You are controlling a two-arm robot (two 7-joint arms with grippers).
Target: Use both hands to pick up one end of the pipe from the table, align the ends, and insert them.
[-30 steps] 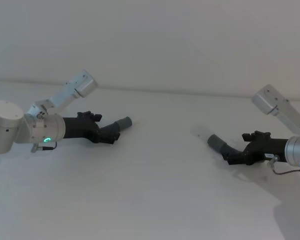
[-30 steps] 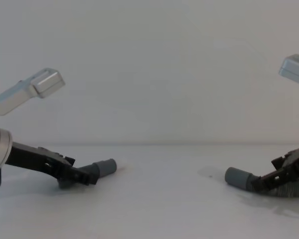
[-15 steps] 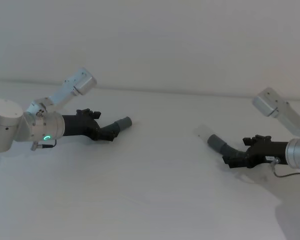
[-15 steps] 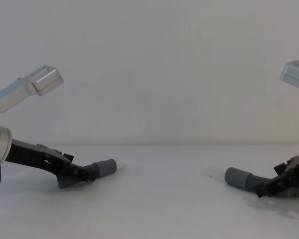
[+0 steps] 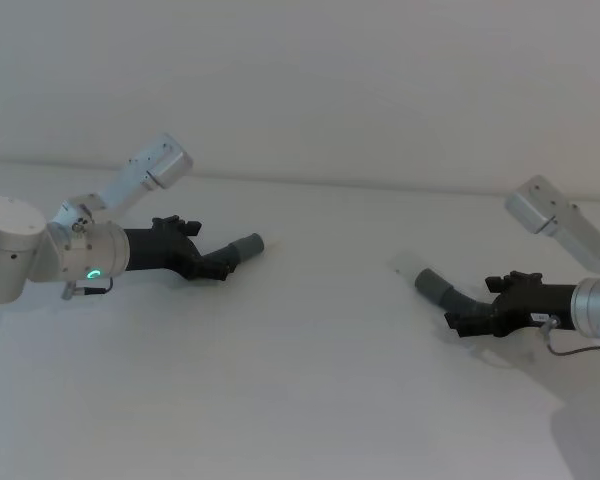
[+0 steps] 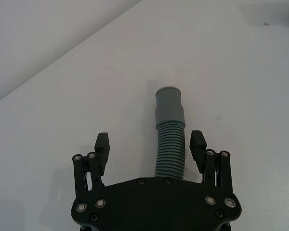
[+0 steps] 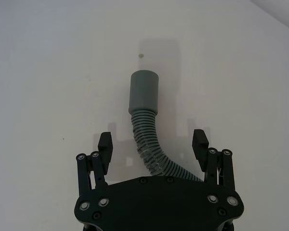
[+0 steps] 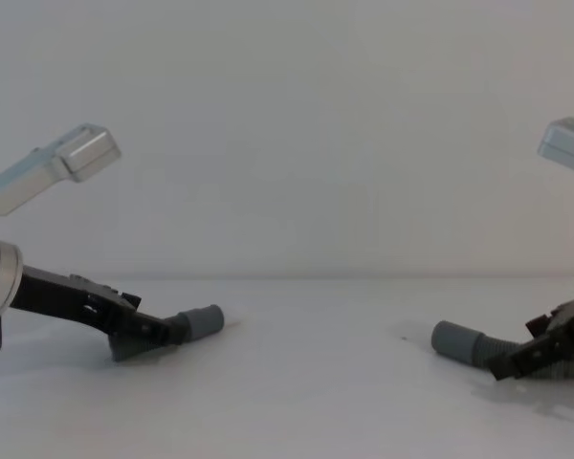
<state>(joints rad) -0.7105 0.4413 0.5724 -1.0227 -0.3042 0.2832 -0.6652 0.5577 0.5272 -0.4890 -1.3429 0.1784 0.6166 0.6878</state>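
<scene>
Two pipe pieces on the white surface (image 5: 310, 390), well apart, one at each side.

Left pipe piece (image 6: 171, 154): in head view at approx 9 o'clock of the surface. Long axis runs 8 to 2 o'clock, w/ its cuff (image 5: 246, 246) leading toward 2. In the left wrist view the ribbed hose runs straight out from under the left pincer (image 6: 150, 143), smooth cuff at the far end. Pincer fingers (image 6: 102, 142) are spread apart, one each side of the hose, gap on both sides, not touching it. In chest view the pincer (image 8: 158, 333) slants down to the surface and the cuff (image 8: 203, 321) sticks out past it toward centre.

Right pipe piece (image 7: 147, 139): in head view at approx 3 o'clock. Cuff (image 5: 432, 285) points toward 10 o'clock, so the two cuffs angle roughly toward each other. This hose bends: straight behind the cuff (image 7: 143, 92), then curving off under the right pincer (image 7: 152, 139). Its fingers (image 7: 200, 138) are also wide apart, straddling the hose w/o contact. Chest view: cuff (image 8: 456, 341) low on the surface, pincer (image 8: 517, 361) just behind it.

Around: white wall (image 5: 310, 90) behind. Silver arm links rise behind each pincer. Green ring light (image 5: 93, 273) on the left wrist. Thin dark cable (image 5: 555, 340) at the right wrist. Tiny dark speck (image 7: 141, 55) on the surface just beyond the right cuff. Btwn the cuffs: white surface.
</scene>
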